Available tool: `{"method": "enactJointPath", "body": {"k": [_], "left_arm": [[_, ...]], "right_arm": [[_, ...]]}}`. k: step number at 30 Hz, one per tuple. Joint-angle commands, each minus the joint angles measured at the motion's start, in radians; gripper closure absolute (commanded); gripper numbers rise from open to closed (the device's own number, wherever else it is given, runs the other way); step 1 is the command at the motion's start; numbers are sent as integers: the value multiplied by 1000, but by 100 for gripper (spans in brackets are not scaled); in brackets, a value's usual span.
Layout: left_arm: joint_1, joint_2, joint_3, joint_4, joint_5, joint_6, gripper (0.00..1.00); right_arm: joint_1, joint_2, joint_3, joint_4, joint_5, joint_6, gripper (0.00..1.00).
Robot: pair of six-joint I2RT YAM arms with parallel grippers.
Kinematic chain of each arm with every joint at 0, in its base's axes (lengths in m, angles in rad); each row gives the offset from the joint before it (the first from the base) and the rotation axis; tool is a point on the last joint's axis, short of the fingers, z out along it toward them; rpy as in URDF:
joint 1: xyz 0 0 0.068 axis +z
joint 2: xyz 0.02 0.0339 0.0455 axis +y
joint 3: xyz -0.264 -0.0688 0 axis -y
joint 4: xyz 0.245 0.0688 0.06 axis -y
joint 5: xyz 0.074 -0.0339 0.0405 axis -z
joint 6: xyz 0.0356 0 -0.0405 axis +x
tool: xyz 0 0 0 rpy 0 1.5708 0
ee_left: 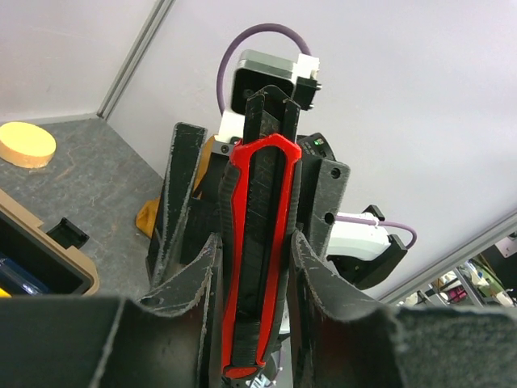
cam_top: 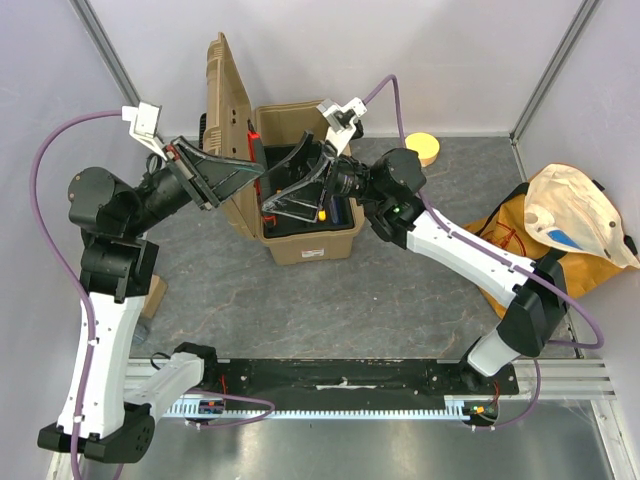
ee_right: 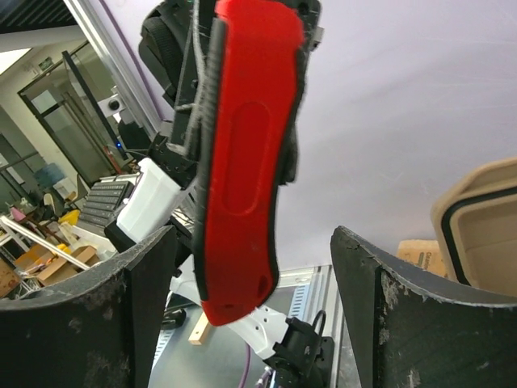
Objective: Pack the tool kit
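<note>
Two claws meet over one open tan ribbed plastic toolbox [cam_top: 310, 245] on the grey bench [cam_top: 400, 300]. Left claw [ee_left: 254, 242] is clenched on one red-and-black plastic-handled tool [ee_right: 242, 145]. Right claw [ee_right: 250, 242] is spread wide, flanking it without touching.

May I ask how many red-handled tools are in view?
1: the red-handled tool, clamped in the left gripper, facing the open right gripper. Others may be hidden in the toolbox.

place: robotics lab | cues: white enclosure walls [cam_top: 450, 60], aluminium rail [cam_top: 575, 378] — cluttered desks [ee_right: 81, 222] beyond
</note>
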Motion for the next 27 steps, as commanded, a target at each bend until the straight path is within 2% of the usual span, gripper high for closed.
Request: {"method": "enactJointPath", "body": {"k": [1, 4, 12, 16, 18, 21, 24, 27], "left_arm": [[-3, -7, -5, 35, 14, -38, 98], [-6, -7, -6, 34, 14, -38, 98], [-3, -7, 1, 14, 10, -32, 98], [-3, -10, 1, 5, 4, -23, 96], [-2, -14, 1, -3, 1, -15, 88], [-3, -22, 8, -29, -21, 15, 68], [-2, -28, 30, -105, -55, 75, 48], [-3, -31, 87, -272, -140, 175, 38]], "right_arm": [[19, 3, 69, 56, -24, 4, 16], [27, 15, 83, 57, -33, 12, 18], [28, 21, 98, 29, -60, 30, 46], [28, 18, 94, 11, -69, 27, 65], [28, 20, 97, -9, -64, 19, 77], [28, 17, 114, -97, -44, -23, 83], [27, 14, 178, -356, 26, -161, 84], [27, -8, 216, -590, 174, -311, 85]]}}
